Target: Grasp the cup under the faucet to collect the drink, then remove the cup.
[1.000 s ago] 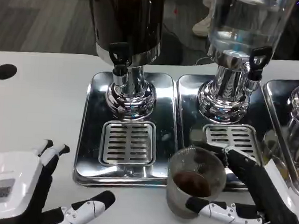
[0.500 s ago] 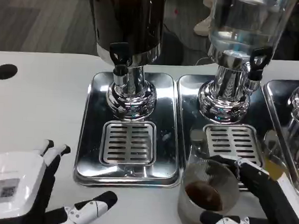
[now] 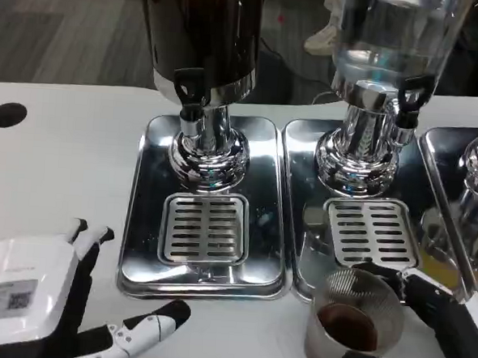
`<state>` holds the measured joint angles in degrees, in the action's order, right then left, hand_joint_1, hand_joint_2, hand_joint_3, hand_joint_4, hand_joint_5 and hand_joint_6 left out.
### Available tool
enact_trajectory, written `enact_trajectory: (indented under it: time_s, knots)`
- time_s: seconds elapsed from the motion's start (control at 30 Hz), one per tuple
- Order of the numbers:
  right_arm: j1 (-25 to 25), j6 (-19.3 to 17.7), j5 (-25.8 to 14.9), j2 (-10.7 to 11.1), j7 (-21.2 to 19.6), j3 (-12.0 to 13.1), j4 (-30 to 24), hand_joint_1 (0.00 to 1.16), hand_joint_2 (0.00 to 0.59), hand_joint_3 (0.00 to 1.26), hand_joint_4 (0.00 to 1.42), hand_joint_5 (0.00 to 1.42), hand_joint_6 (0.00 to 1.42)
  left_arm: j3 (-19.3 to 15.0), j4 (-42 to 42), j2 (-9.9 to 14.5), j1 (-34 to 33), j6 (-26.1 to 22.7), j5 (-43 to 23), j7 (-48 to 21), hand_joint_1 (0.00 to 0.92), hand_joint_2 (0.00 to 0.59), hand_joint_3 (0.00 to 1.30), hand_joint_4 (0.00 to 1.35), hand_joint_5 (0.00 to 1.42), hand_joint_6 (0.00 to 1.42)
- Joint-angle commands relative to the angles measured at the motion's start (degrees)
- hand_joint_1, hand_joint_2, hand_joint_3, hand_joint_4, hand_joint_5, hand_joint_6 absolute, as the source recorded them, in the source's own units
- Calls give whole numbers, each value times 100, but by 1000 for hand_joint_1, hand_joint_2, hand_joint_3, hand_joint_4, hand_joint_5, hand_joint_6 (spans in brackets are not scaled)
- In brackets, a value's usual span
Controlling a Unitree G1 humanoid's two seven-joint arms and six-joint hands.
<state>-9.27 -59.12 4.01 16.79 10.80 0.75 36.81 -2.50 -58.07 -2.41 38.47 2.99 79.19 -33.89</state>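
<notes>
A: Where's your cup (image 3: 353, 325) right now?

B: Off the drip trays, over the white table (image 3: 52, 176) near the front edge, just in front of the tray under the clear dispenser (image 3: 385, 42). Dark drink in the bottom. Your right hand (image 3: 444, 338) is grasping it: one finger presses the side at the front, just below the rim, others sit against the far side of the rim.

A: And your left?

B: Your left hand (image 3: 60, 314) is released, fingers spread, low at the near left of the table, holding nothing. It sits well apart from the cup.

A: So the step is the removal. How do you do it well?

B: Keep the cup upright and level; the drink is shallow, so slosh risk looks low, but a tilt would still spill. Move it clear of the tray lip (image 3: 297, 292) and away from the dark dispenser (image 3: 203, 39) and its faucet (image 3: 189, 91). Don't squeeze harder; the cup wall looks thin, possibly ribbed plastic, though the frame is too soft at that corner to be sure.

A: Anything else?

B: Set it down flat on bare table before you loosen the fingers.
</notes>
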Motion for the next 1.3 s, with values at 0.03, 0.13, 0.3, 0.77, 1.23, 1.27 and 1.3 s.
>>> enact_trajectory:
  time_s: [0.03,0.13,0.3,0.77,1.23,1.27,1.3]
  knots:
    - [120,-439,-192,54,5,111,150,676,72,458,465,498,260,71,6,-21,-40,-38,56,-122,0,123,195,54,222,490]
    - [150,-542,-177,64,5,146,279,676,74,460,466,499,260,74,5,-18,-44,-54,59,-131,0,123,195,54,226,490]
    - [241,-763,-91,84,-33,177,607,688,74,461,458,499,260,45,-13,4,-54,-84,23,-148,0,123,195,58,231,490]
    - [320,-1216,424,186,-322,179,1044,659,74,313,347,414,161,25,8,50,-172,-138,-9,-228,0,123,204,65,235,490]
    - [-431,329,-2265,399,845,-294,-1593,283,277,250,180,228,107,-165,0,115,-277,-236,-401,-178,0,123,204,65,232,490]
    - [-494,576,-2499,469,916,-230,-1981,294,354,259,178,199,73,-172,9,135,-281,-233,-456,-162,0,137,205,58,204,477]
    - [-549,791,-2650,507,987,-154,-2282,309,416,264,178,170,50,-178,25,165,-284,-222,-519,-135,0,148,197,46,178,444]
